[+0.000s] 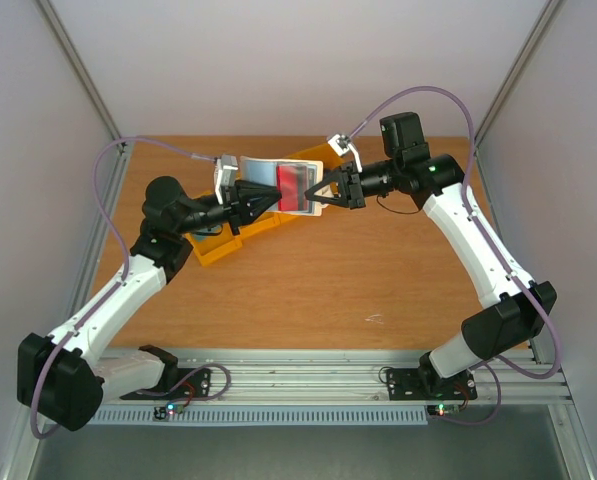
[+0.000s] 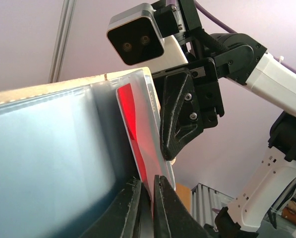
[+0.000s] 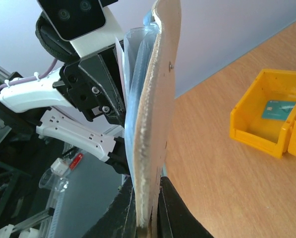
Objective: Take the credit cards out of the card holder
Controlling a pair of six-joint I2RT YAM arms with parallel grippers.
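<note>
Fingers of right gripper (image 3: 148, 198) clamp card holder (image 3: 157, 99) edge aloft; left gripper (image 2: 148, 182) fingers narrow, seemingly pinching red card (image 2: 128, 111).

Left gripper (image 1: 272, 198) faces right gripper (image 1: 311, 200), both pinched

"Bright enough?"
"Yes, soft even light from above, only faint shadows on the table (image 1: 378, 290)."
"Sharp?"
"From above, yes. Wrist views blur the near card holder (image 3: 152, 124); its red card (image 2: 128, 111) glows."
</note>
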